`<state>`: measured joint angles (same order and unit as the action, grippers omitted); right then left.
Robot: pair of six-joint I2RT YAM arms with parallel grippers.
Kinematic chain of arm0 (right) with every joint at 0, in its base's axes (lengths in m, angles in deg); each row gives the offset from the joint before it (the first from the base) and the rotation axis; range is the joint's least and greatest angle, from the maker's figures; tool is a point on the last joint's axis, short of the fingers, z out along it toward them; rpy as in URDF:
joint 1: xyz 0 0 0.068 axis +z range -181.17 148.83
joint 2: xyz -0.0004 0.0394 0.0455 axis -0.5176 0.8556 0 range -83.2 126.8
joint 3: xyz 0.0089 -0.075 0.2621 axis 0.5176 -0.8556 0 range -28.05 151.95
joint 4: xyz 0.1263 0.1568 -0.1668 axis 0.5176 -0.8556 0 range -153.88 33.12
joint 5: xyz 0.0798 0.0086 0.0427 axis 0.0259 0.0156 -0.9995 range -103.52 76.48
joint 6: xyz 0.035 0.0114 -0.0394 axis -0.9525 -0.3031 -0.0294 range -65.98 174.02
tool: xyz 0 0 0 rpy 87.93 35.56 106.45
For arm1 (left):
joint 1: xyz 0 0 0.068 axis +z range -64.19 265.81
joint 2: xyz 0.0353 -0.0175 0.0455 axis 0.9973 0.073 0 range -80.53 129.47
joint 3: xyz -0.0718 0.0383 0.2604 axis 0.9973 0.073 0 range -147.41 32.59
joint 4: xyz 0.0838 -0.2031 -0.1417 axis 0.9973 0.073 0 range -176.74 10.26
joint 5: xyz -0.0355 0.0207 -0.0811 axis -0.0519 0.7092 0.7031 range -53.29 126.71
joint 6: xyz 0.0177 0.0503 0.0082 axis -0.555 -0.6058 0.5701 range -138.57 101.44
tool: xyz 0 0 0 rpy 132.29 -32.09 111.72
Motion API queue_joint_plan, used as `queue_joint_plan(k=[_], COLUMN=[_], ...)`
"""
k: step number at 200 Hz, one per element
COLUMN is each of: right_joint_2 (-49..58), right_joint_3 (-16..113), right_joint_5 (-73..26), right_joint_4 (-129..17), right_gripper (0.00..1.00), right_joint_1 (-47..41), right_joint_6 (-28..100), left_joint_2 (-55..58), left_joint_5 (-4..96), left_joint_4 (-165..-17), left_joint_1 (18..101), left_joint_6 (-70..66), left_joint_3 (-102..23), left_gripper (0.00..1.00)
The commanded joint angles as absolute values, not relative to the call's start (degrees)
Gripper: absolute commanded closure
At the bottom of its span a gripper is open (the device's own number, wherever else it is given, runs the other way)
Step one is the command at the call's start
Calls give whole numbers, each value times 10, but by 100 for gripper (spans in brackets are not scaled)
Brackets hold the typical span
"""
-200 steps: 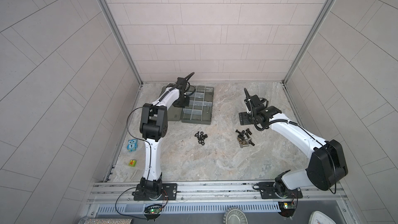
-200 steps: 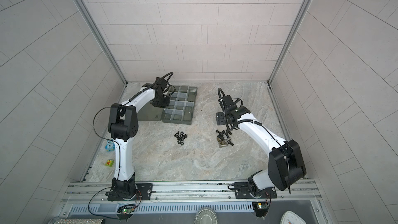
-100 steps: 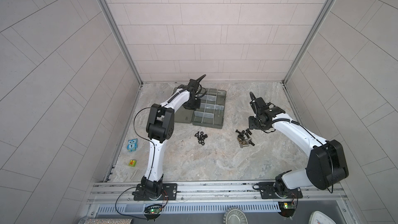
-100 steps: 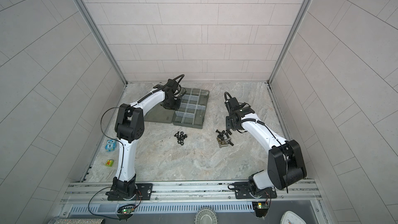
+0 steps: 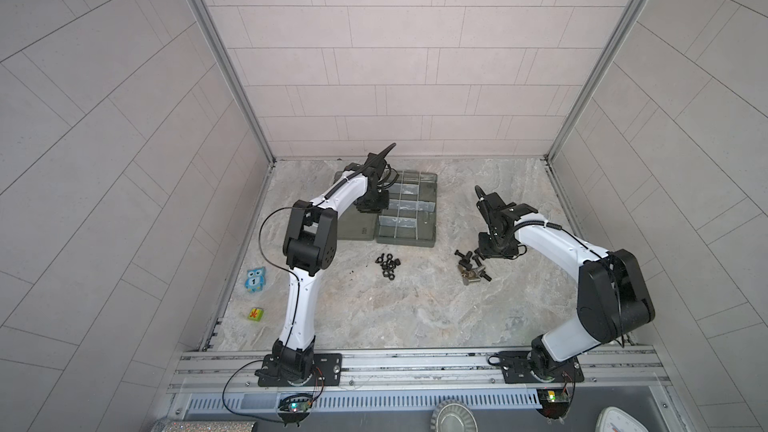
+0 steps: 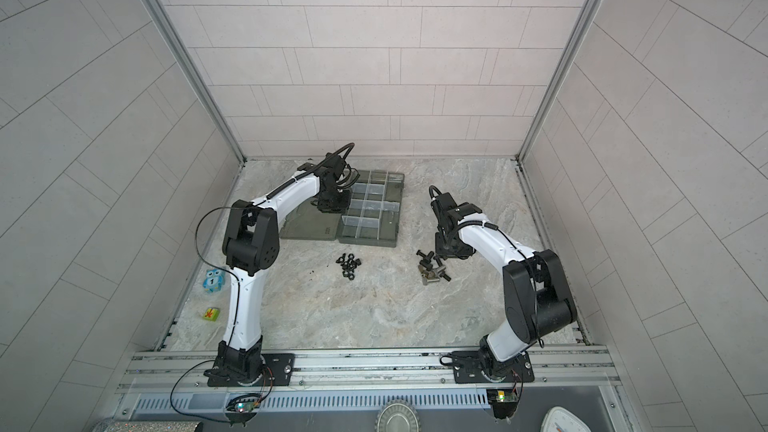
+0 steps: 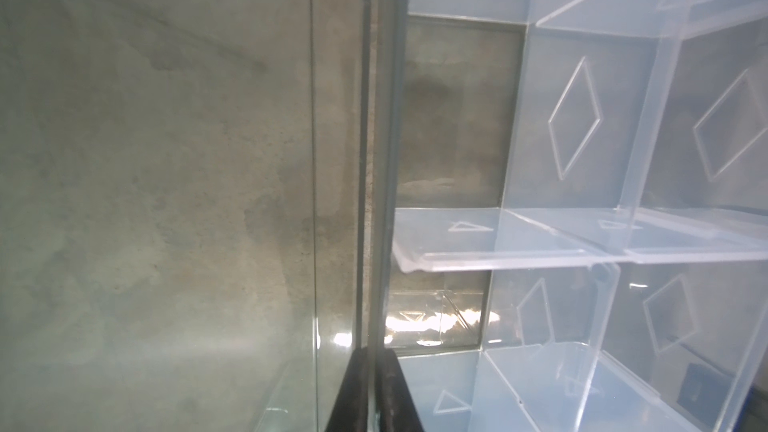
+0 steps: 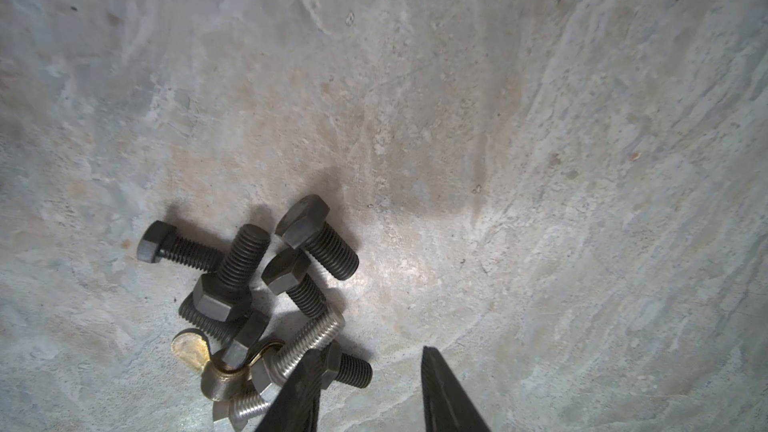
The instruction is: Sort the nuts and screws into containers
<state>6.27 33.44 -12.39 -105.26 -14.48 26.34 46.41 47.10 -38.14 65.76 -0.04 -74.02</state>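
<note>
L gripper (image 7: 374,357): jaws clamped tight on thin wall of box (image 5: 426,239), next to its compartments (image 6: 372,221). R gripper (image 8: 368,353): jaws part open, holding nothing, tips just beside screws (image 8: 245,280) piled on table (image 5: 407,309). Nuts (image 5: 387,265) heaped near box front, apart from screws.

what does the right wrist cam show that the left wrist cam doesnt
Only the right wrist view: the screws in a heap, black and silver, and the right gripper open at the heap's edge, holding nothing. Only the left wrist view: the organizer box with its visible containers empty, and the left gripper shut on its wall. Both: the marbled tabletop, seen through the lid in the left wrist view.
</note>
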Motion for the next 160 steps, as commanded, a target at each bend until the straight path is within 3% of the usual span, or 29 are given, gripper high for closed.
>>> queue_joint_plan(k=[1, 28, 52, 67, 92, 121, 155, 160], right_joint_2=[75, 84, 89, 93, 99, 123, 147, 151], right_joint_3=[358, 361, 357, 357, 357, 364, 375, 377], right_joint_5=[-121, -126, -132, -134, -136, -148, -148, -147], right_joint_4=[-1066, -1066, -1063, -1061, -1054, -1050, -1045, -1045], right_gripper=[60, 59, 56, 55, 55, 67, 68, 68], right_joint_1=[-147, -148, -150, -151, -151, -153, -154, -155], right_joint_6=[261, 265, 268, 269, 272, 279, 283, 285], left_joint_2=[456, 455, 440, 428, 411, 376, 303, 288], left_joint_5=[484, 488, 497, 494, 491, 499, 511, 509], left_joint_4=[-362, -359, -363, -368, -368, -370, -378, -380], left_joint_1=[653, 653, 650, 646, 643, 642, 636, 634], left_joint_6=[24, 9, 6, -2, -18, -34, -77, -84], left_joint_3=[-747, -751, -751, -757, -778, -778, -730, -718], left_gripper=[96, 85, 56, 32, 25, 13, 10, 4])
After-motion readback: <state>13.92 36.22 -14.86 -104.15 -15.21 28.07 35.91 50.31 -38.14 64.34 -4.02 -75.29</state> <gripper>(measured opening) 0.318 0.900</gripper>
